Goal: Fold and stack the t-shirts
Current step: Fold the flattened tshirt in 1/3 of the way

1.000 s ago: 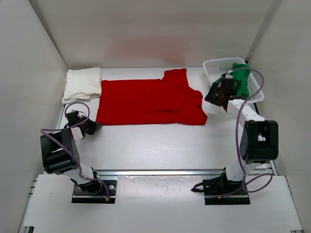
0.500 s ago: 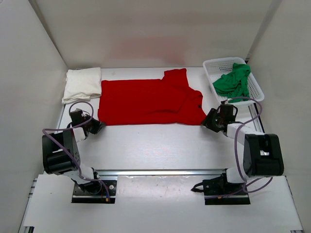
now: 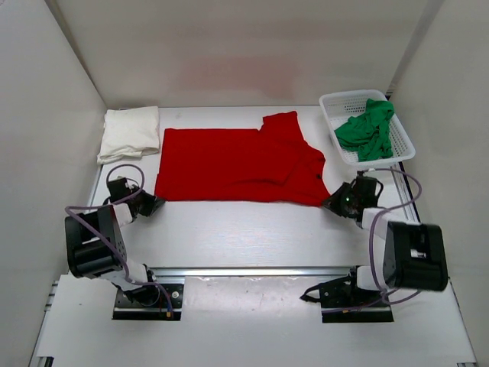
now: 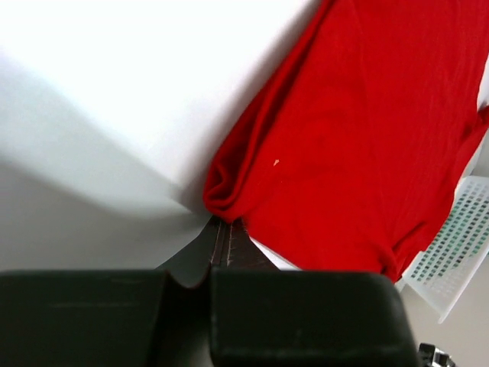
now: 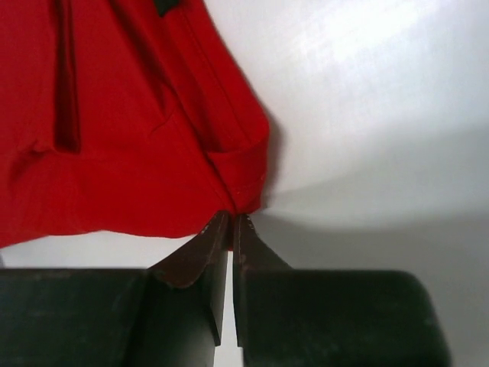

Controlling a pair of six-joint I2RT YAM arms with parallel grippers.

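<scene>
A bright red t-shirt (image 3: 237, 164) lies spread across the middle of the table. My left gripper (image 3: 153, 202) is shut on its near left corner (image 4: 223, 197). At the near right corner (image 5: 244, 180) my right gripper (image 3: 330, 202) is shut on the red cloth, pinched between its fingertips (image 5: 221, 229). A folded cream-white t-shirt (image 3: 128, 134) rests at the back left. The green t-shirt (image 3: 368, 128) lies crumpled in the white mesh basket (image 3: 334, 105) at the back right.
White walls close in the table on the left, back and right. The basket's mesh corner (image 4: 458, 245) shows at the right edge of the left wrist view. The arm bases sit on a rail (image 3: 252, 271) at the near edge.
My right gripper came down from the basket to the red shirt's near right corner and shut on it. That corner shifted slightly. The left gripper stayed shut on its corner.
</scene>
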